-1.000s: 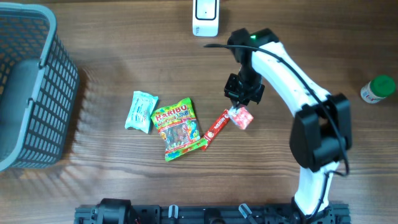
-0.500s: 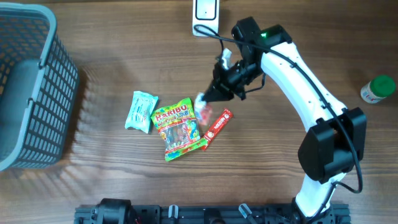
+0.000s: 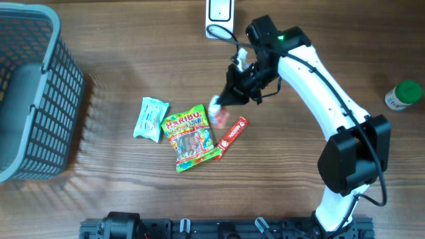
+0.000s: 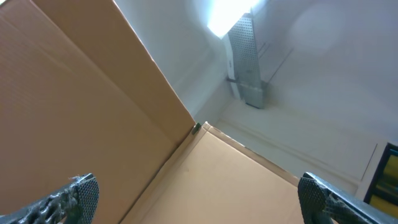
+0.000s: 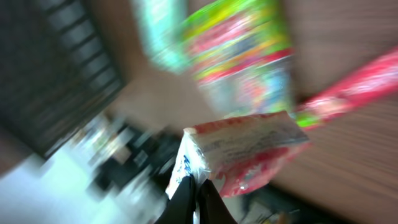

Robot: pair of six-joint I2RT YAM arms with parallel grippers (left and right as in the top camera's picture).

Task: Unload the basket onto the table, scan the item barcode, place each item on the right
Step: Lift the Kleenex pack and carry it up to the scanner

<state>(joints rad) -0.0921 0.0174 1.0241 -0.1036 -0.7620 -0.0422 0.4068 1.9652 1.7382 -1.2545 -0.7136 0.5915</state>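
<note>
Since a second ago the right arm has swung its small red-and-white packet [image 3: 216,113] from the right of the red stick packet [image 3: 232,133] to the left, over the top edge of the gummy bag [image 3: 189,136]; in the last half second it has barely shifted. From overhead, the right gripper [image 3: 224,101] is clenched on the packet's upper end, holding it clear of the table [image 3: 119,192] at frame centre. The scanner [image 3: 220,16] lies almost straight up-frame from it at the top edge, well apart, so I judge the coming move is a carry toward the top of the frame with the printed face turned to the scanner. Only the right arm shows here, so it is plainly the nearer one. The left wrist view shows the left gripper [image 4: 198,202] spread wide and empty, aimed at a cardboard box [image 4: 93,112] and a pale wall, nowhere near the packet. The right wrist view is blurred, yet the pinched fingers [image 5: 186,196] at bottom centre grip the packet [image 5: 245,152] by one end, its long axis running to the right of the frame
</note>
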